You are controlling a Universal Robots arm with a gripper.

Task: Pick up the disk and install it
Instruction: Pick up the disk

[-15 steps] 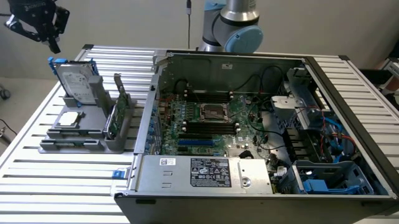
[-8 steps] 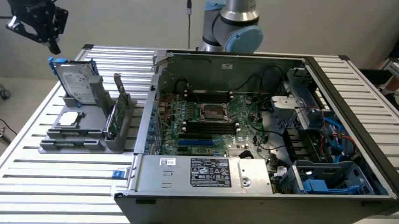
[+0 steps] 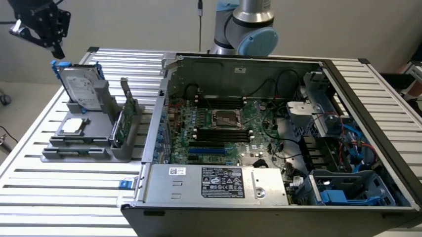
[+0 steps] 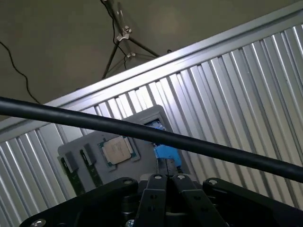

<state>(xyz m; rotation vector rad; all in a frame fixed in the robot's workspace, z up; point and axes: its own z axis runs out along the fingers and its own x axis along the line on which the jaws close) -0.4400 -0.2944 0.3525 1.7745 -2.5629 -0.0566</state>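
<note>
1. Ribbed silver metal bench [image 3: 39, 197] is carrying a grey plastic parts holder [image 3: 92, 143] and an open black computer case [image 3: 264, 148], with pale floor and wall lying beyond it.
2. A black robot hand [image 3: 57, 49] is hovering above the holder, its fingers sitting narrow, nearly together, and gripping nothing.
3. A flat silver-grey metal disk with a white label and blue carrier frame [image 3: 80, 86] is standing upright in the holder's slot, just below the hand and well apart from the case.
4. By my judgement, fingers this narrow would be striking the blue top edge on the way down rather than straddling it, and so tipping or scratching the disk.
5. A small square silver CPU chip [image 3: 74, 126] and a thin green circuit card [image 3: 125, 116] are sitting near the disk, lower than the hand. A skewed descent is likely to be nudging them.
6. A thick black cable [image 4: 142, 133] is crossing between the hand and the holder in the wrist view. It may be snagging on the frame as the hand goes down.
</note>
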